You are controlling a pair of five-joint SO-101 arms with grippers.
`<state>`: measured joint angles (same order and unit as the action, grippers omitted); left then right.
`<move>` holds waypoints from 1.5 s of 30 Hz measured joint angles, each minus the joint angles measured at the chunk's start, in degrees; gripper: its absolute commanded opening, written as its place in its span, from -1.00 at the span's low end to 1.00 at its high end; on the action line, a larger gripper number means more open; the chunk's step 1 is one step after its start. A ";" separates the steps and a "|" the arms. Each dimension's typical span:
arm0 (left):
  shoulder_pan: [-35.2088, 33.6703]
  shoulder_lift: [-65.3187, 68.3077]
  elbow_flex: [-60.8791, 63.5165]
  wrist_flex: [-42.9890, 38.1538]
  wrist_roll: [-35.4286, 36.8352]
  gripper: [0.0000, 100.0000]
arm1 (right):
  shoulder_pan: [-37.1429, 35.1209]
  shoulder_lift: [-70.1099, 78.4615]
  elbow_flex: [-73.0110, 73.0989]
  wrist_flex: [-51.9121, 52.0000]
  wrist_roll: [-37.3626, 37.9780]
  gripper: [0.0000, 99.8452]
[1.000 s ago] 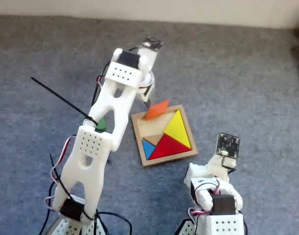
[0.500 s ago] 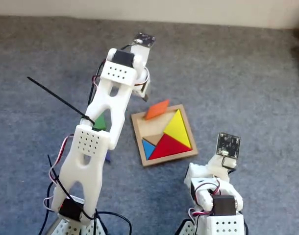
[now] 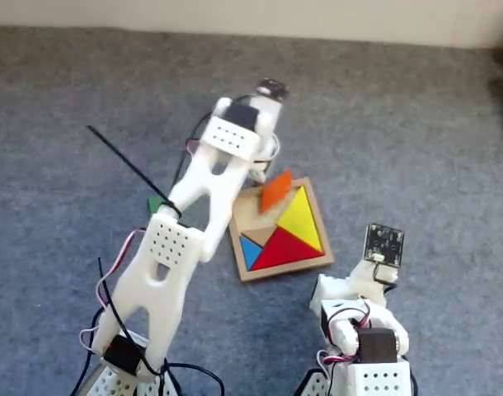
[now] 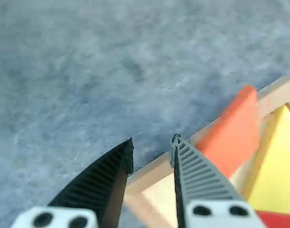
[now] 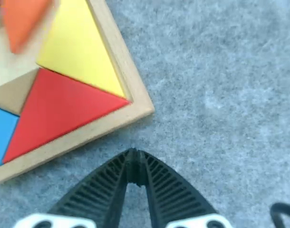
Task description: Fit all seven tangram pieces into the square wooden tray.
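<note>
While the left gripper (image 4: 152, 145) hangs with fingers apart over its rim, the square wooden tray (image 5: 88, 132) holds a yellow triangle (image 5: 78, 52) and a red triangle (image 5: 59, 111). The orange piece (image 4: 233, 133), perhaps a parallelogram, lies across that rim just beside one finger. The right gripper (image 5: 135, 164), fingers together, hangs near another edge of the tray.
</note>
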<state>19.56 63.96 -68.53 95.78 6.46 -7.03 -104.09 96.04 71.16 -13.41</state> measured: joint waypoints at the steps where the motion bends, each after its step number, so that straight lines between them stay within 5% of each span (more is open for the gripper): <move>1: 0.44 0.00 0.00 0.00 0.09 -0.71 | 0.00 0.00 0.00 0.00 0.00 -0.99; 27: 8.88 0.00 -6.68 3.96 0.18 -0.71 | 0.00 0.00 0.00 0.00 0.00 -0.99; 45: 8.53 1.76 -9.14 4.22 0.18 -0.71 | 0.00 0.00 0.00 0.00 0.00 -0.99</move>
<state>28.09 65.71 -77.67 100.00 6.64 -7.03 -104.09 96.04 71.16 -13.41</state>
